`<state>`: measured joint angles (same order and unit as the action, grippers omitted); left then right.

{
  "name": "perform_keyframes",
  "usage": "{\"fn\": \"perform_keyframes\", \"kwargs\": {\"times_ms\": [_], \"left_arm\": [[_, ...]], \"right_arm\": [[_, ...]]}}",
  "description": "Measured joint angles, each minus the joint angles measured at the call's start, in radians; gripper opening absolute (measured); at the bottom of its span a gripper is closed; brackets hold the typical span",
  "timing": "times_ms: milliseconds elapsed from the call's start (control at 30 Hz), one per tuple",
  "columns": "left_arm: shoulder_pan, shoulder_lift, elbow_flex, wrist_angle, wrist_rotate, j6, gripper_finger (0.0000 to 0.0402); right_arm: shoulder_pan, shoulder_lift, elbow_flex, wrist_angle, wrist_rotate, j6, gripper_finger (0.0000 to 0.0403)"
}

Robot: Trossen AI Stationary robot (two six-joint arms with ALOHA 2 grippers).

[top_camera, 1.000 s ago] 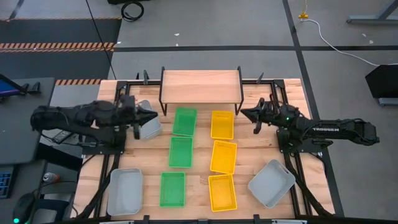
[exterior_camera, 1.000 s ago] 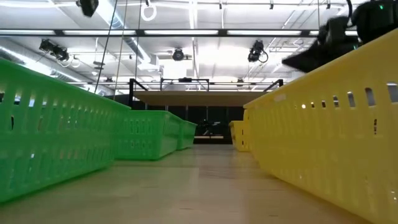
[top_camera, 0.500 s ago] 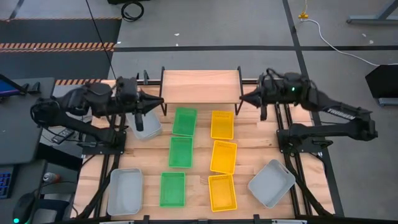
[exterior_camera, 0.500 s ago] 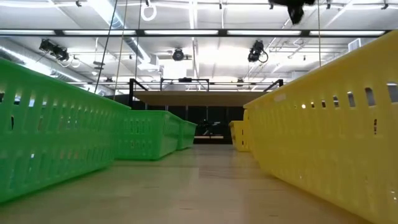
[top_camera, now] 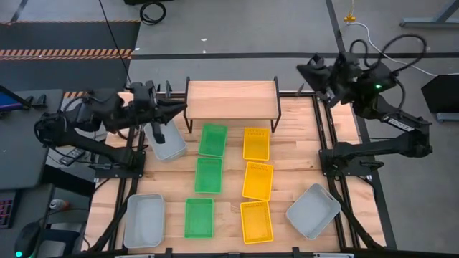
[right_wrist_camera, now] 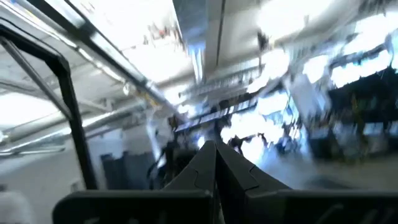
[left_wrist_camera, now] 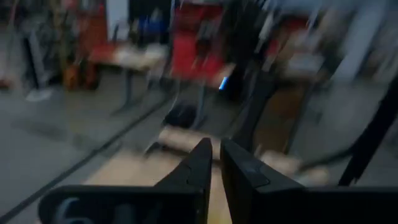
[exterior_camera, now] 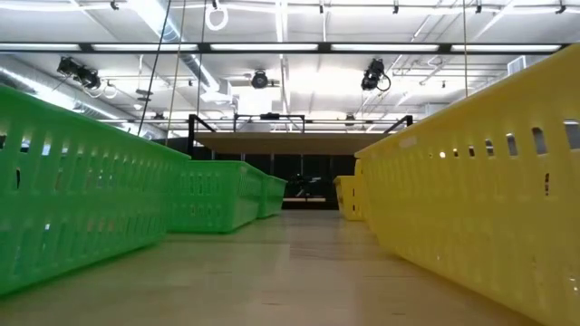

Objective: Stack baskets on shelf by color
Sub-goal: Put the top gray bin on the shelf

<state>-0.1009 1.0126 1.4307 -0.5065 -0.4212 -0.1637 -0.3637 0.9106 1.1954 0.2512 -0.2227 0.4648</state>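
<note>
On the slatted wooden tabletop (top_camera: 294, 168) we see the shelf (top_camera: 231, 99) at the far edge, bare, with green baskets (top_camera: 209, 175) and yellow baskets (top_camera: 257, 179) in two columns before it and grey baskets (top_camera: 313, 210) toward the sides. Our left end effector (top_camera: 181, 109) hovers empty by the shelf's left end, fingers (left_wrist_camera: 202, 163) slightly parted. Our right end effector (top_camera: 304, 69) is raised beyond the shelf's right end, pinched together on nothing.

Nine shallow plastic baskets (top_camera: 209, 175): green, yellow columns; grey ones scattered, one below left gripper (top_camera: 183, 107). Light wooden-top shelf (top_camera: 231, 99) just beyond, bare.
</note>
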Motion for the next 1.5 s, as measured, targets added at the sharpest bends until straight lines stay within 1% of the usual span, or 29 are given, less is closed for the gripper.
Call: {"fn": "perform_keyframes", "kwargs": {"times_ms": [67, 133, 233, 300, 400, 467, 533, 633, 667, 767, 900, 1000, 1167, 1300, 1500], "left_arm": [[0.0, 0.0, 0.0, -0.171, -0.022, -0.077, 0.0052], [0.009, 0.004, 0.0, -0.359, -0.022, -0.204, 0.0066], [0.016, 0.034, 0.0, -0.613, 0.036, -0.368, 0.0097], [0.016, 0.059, -0.002, -0.77, 0.072, -0.424, 0.0122], [0.015, 0.092, -0.003, -0.964, 0.086, -0.47, 0.0166], [0.018, 0.111, -0.02, -1.019, 0.09, -0.48, 0.0195], [0.024, 0.121, -0.059, -1.028, 0.127, -0.481, 0.0221], [0.044, 0.119, -0.153, -0.979, 0.232, -0.499, 0.0251], [0.049, 0.119, -0.191, -0.96, 0.266, -0.505, 0.0257], [0.055, 0.118, -0.311, -0.885, 0.359, -0.506, 0.0269], [0.055, 0.118, -0.443, -0.769, 0.444, -0.506, 0.0271], [0.055, 0.118, -0.498, -0.721, 0.445, -0.519, 0.0269], [0.055, 0.118, -0.509, -0.725, 0.372, -0.537, 0.027], [0.055, 0.121, -0.523, -0.696, 0.318, -0.504, 0.027], [0.086, 0.127, -0.654, -0.632, 0.311, -0.485, 0.027]], "right_arm": [[0.0, -0.001, 0.0, -0.032, 0.013, -0.002, 0.0012], [0.0, 0.003, 0.0, -0.115, 0.015, -0.004, 0.0012], [0.0, 0.023, 0.0, -0.283, 0.015, 0.011, 0.0012], [0.0, 0.046, -0.002, -0.395, 0.015, 0.042, 0.0012], [0.001, 0.08, -0.002, -0.48, 0.011, 0.099, 0.0012], [0.002, 0.109, -0.002, -0.513, -0.001, 0.105, 0.0013], [0.002, 0.141, -0.002, -0.548, -0.017, 0.103, 0.0018], [-0.003, 0.18, -0.002, -0.602, -0.043, 0.113, 0.0026], [-0.005, 0.19, -0.002, -0.621, -0.067, 0.12, 0.0028], [-0.018, 0.207, -0.002, -0.667, -0.166, 0.118, 0.0033], [-0.029, 0.192, -0.002, -0.685, -0.233, 0.111, 0.0035], [-0.04, 0.17, -0.002, -0.701, -0.25, 0.109, 0.0034], [-0.057, 0.138, -0.002, -0.743, -0.25, 0.084, 0.0032], [-0.073, 0.133, -0.002, -0.746, -0.242, 0.082, 0.0032], [-0.083, 0.136, -0.002, -0.749, -0.239, 0.09, 0.0032]]}}
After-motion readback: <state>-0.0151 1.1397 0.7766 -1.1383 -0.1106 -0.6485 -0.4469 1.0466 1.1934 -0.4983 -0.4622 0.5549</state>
